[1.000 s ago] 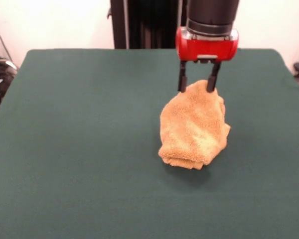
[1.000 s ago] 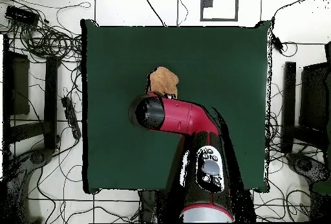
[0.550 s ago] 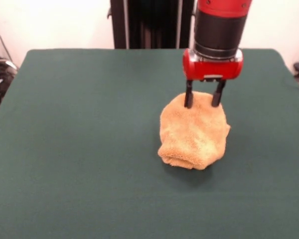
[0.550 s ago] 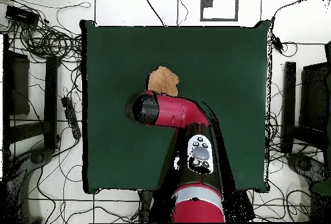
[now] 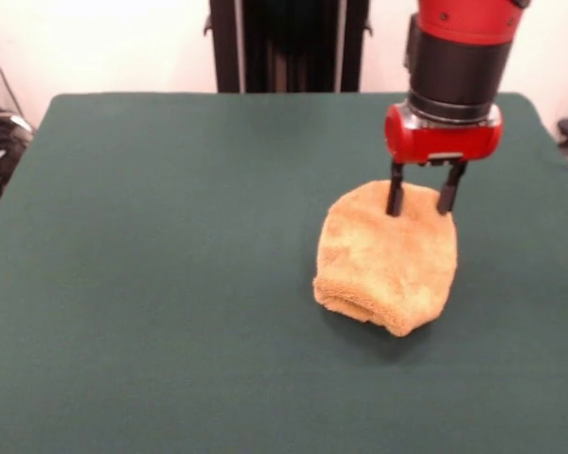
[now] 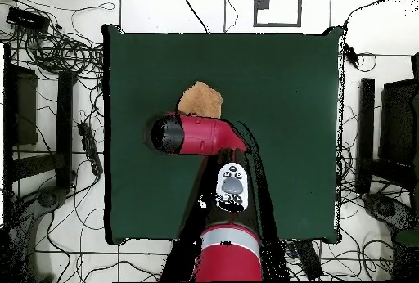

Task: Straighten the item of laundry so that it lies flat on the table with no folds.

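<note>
The item of laundry (image 5: 388,260) is an orange-tan towel lying bunched and folded over itself on the green table (image 5: 170,236), right of the middle. Its near edge forms a thick rolled fold. My gripper (image 5: 421,210) comes straight down on the towel's far edge, open, with both fingertips set apart and pressed into the cloth. In the overhead view the towel (image 6: 200,98) shows just beyond the arm's black end (image 6: 168,132), which hides the gripper.
The table's right edge (image 5: 549,161) lies well clear of the gripper. Cables and dark equipment (image 6: 49,51) crowd the floor around the table (image 6: 278,92). The red arm (image 6: 221,145) reaches over the table's robot side.
The gripper has come down onto the towel's far edge and slid to the right in the front view. The towel has shifted right with it and flattened a little.
</note>
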Controlling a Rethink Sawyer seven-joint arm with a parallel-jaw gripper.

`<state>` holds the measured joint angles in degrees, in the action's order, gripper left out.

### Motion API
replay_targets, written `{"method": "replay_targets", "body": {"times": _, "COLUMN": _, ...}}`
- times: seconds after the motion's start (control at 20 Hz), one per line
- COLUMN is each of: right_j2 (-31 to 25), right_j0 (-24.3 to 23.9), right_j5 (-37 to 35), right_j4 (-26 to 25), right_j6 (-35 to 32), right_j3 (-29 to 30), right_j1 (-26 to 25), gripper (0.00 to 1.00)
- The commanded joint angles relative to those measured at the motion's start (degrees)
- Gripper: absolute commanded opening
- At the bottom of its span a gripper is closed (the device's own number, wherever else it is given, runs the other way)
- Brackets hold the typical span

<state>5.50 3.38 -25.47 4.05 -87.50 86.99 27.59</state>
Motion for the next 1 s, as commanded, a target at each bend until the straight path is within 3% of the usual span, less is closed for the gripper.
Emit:
{"method": "replay_targets", "body": {"times": 0.05, "right_j2": -2.2, "right_j0": 3.0, "right_j5": -6.5, "right_j4": 2.8, "right_j6": -12.9, "right_j3": -3.3, "right_j1": -3.4, "gripper": 1.00}}
{"method": "replay_targets", "body": {"times": 0.5, "right_j2": -1.3, "right_j0": 3.5, "right_j5": -7.6, "right_j4": 2.3, "right_j6": -12.3, "right_j3": -6.1, "right_j1": -5.2, "gripper": 1.00}}
{"method": "replay_targets", "body": {"times": 0.75, "right_j2": -0.3, "right_j0": 4.5, "right_j5": -10.1, "right_j4": 2.5, "right_j6": -13.2, "right_j3": -6.4, "right_j1": -3.7, "gripper": 1.00}}
{"method": "replay_targets", "body": {"times": 1.0, "right_j2": -0.7, "right_j0": 5.1, "right_j5": -11.7, "right_j4": 2.4, "right_j6": -12.8, "right_j3": -8.5, "right_j1": -6.5, "gripper": 1.00}}
